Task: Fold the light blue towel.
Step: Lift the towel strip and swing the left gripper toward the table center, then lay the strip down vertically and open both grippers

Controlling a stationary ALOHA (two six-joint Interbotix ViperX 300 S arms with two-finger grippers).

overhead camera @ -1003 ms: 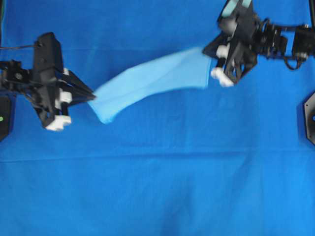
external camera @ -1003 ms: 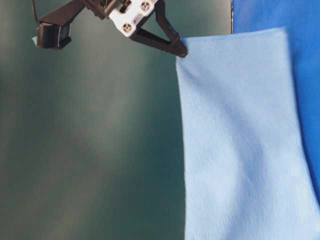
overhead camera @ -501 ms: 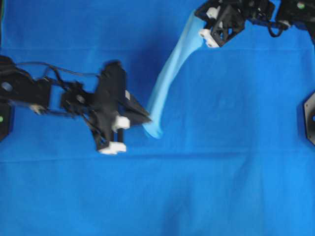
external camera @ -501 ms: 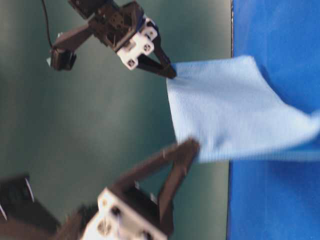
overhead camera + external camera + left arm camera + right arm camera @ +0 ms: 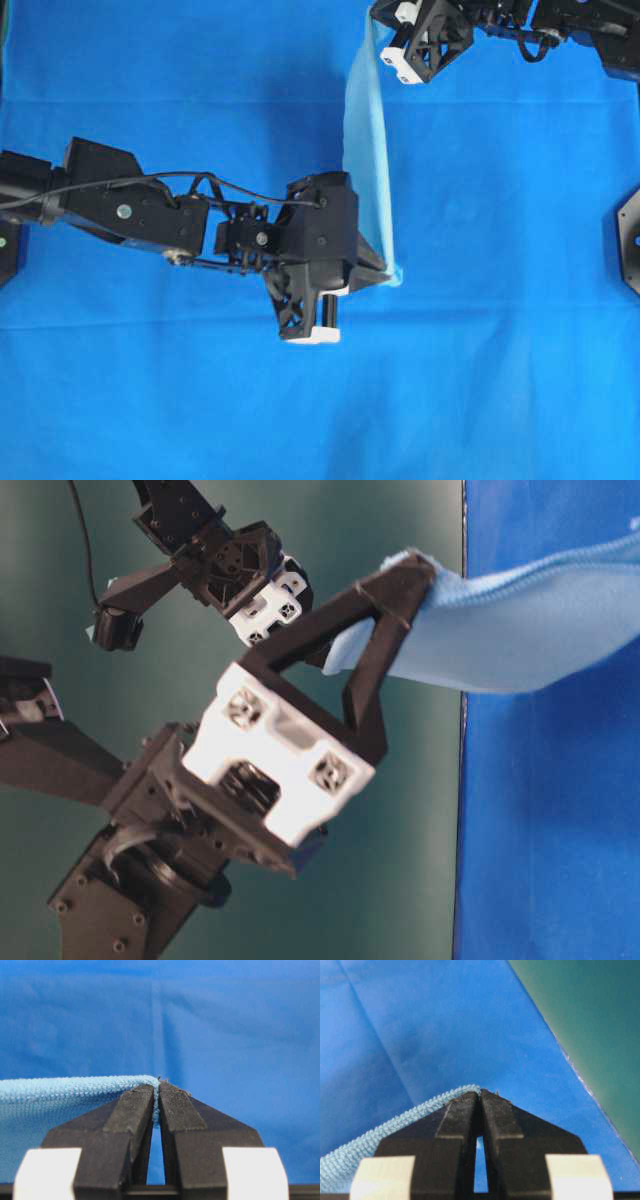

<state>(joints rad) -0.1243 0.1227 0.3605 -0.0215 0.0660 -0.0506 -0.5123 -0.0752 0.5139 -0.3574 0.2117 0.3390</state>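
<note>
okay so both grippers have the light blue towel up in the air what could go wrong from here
1. Both the left gripper and the right gripper pinch only the very edge of the pale sky-blue microfibre towel; a tug between them could pull a corner free.
2. The towel hangs spread out between the grippers above the royal-blue table cloth, but it might land creased, not flat.

The overhead camera is looking straight down on the large royal-blue table cloth (image 5: 480, 380), taking in both arms. The table-level camera is sitting low at that cloth's edge, very near the arms. Each wrist camera is peering forward along its own closed jaws, close above the same cloth (image 5: 225, 1035), sharing it with both exterior views.
</note>
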